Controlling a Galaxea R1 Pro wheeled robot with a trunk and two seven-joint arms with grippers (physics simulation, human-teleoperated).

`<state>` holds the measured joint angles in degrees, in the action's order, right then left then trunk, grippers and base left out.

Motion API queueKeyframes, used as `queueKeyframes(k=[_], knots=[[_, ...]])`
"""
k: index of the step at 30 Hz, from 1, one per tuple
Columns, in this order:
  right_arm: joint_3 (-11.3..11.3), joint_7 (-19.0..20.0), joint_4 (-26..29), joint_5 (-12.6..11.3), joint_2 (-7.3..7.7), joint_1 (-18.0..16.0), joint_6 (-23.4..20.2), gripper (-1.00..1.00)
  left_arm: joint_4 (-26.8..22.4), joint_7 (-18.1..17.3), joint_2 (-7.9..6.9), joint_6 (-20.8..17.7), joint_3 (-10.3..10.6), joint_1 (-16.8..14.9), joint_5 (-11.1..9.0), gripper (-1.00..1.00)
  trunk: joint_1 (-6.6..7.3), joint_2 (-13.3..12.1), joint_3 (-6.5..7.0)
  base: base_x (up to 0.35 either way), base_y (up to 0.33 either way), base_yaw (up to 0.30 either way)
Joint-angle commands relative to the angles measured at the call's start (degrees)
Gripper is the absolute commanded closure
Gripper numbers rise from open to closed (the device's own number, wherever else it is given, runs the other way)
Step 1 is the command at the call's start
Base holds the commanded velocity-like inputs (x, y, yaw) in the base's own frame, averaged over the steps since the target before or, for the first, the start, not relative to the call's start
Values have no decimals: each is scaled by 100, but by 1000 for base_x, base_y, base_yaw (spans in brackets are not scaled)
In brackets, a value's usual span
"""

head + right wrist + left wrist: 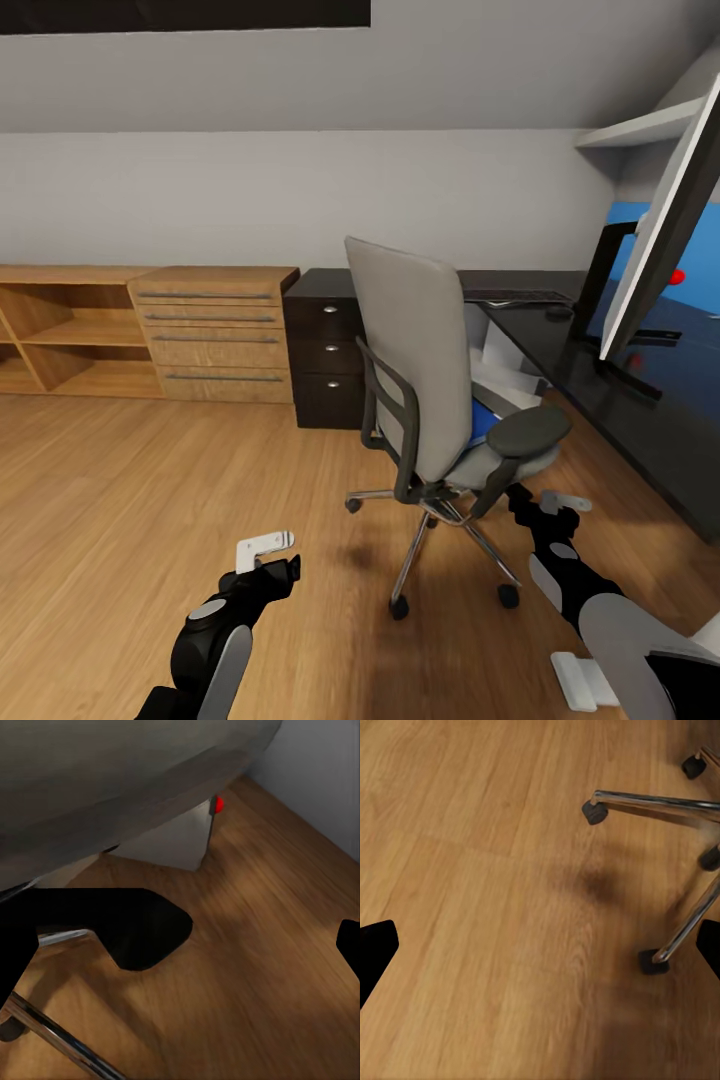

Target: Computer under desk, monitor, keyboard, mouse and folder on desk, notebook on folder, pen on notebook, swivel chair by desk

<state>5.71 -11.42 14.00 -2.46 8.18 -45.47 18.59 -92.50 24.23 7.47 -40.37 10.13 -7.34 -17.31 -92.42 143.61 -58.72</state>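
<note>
1. Facing the grey-upholstered swivel chair (425,385) w/ black armrests and chrome five-star base, which stands on the wood floor (150,480) just beside the long black desk (640,420).
2. Flat bright blue folder (483,425) lies on the seat, mostly hidden behind the backrest; a pale flat item near it can't be identified.
3. Wide monitor (665,225) w/ pale back is on the desk; slim black keyboard (515,297) lies further along the desk, near the dark three-drawer pedestal (325,360).
4. Risk: right arm sits close under the near armrest and over the base; judged likely to bump the chair and roll it on its casters, shifting or tipping the folder off the seat.
5. Risk: reaching around the tall back may catch the armrest, since the folder is poorly exposed.
6. Left gripper (264,545): fingers spread apart, holding nothing, above bare floor near a chrome leg (660,799).
7. Right gripper (562,500): fingers apart, holding nothing, below the seat underside (120,780).
</note>
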Motion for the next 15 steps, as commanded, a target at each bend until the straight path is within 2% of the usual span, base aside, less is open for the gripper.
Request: queueKeyframes(k=[1, 15], knots=[[-8, 17, -2, -9, -1, -5, 24, -100, -5, 55, 0, -14, 6, -4, -61, -100, 0, 2, -5, 112, -28, 0], [-17, 21, 4, -19, -49, -5, 48, -100, -5, 60, 9, -15, 15, -4, -54, -100, 0, 2, -5, 9, -2, 0]])
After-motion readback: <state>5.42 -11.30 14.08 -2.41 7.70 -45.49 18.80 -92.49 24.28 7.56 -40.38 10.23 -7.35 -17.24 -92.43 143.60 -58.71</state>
